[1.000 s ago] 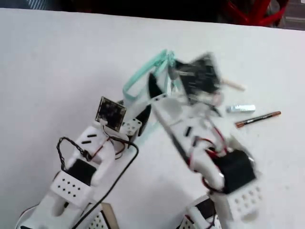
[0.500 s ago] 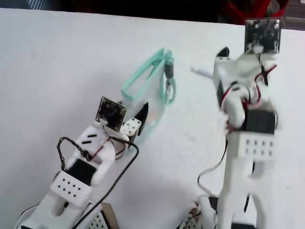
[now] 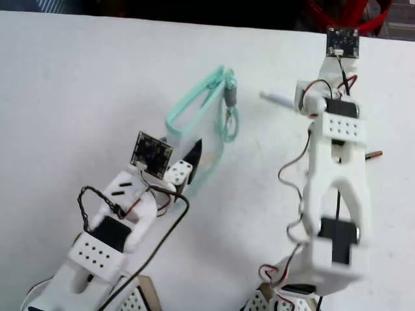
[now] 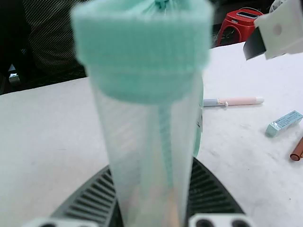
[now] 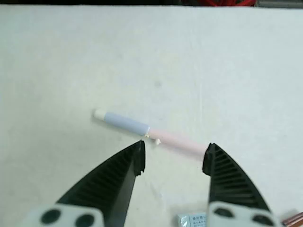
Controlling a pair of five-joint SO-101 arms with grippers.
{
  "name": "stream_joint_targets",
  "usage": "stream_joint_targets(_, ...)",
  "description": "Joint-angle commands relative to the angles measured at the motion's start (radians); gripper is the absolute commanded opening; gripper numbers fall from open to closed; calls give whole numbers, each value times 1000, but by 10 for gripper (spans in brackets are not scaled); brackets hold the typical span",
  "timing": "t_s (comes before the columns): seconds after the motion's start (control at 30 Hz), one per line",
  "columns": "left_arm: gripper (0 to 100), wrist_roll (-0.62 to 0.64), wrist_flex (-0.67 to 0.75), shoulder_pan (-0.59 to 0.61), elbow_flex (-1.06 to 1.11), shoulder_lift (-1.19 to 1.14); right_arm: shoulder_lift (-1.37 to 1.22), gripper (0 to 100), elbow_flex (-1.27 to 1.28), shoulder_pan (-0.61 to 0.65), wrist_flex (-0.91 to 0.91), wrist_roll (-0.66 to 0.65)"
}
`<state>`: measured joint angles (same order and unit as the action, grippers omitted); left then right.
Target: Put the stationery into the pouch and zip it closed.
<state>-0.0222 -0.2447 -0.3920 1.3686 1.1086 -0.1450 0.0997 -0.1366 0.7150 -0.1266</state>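
Left gripper [image 4: 151,201] clamps the lower end of the pouch [image 3: 198,129], jaws pressed against both its sides, propping it with its teal-rimmed mouth spread open. What is inside the pouch cannot be made out. The zip pull [image 3: 229,94] hangs at the mouth's far corner, so the zip is undone. Right gripper [image 5: 174,146] hovers well apart from the pouch, jaws wide, straddling the pen [image 5: 142,128] without touching it. A pale blue block [image 4: 284,122] and a brown pencil [image 3: 373,155] lie farther from the pouch than the pen. Judgement: early stage, with three items to load and the zip to close. The table [image 3: 78,78] is plain white; beyond the pouch, past the table's edge, the room is dark, with a red frame [image 3: 343,16].
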Motion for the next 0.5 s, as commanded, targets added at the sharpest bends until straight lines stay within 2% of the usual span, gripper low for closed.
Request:
stream_joint_targets(0.0,121,-17,20,-4,-3,5,-162,203,-137,35,-18,2)
stream_joint_targets(0.1,120,-71,20,-4,-3,5,-297,204,-209,35,-18,2)
stream_joint_targets(0.23,120,-75,21,-4,-3,5,-414,204,-290,31,-15,-2)
stream_joint_targets(0.47,120,-78,21,-4,-3,5,-440,204,-361,31,51,0)
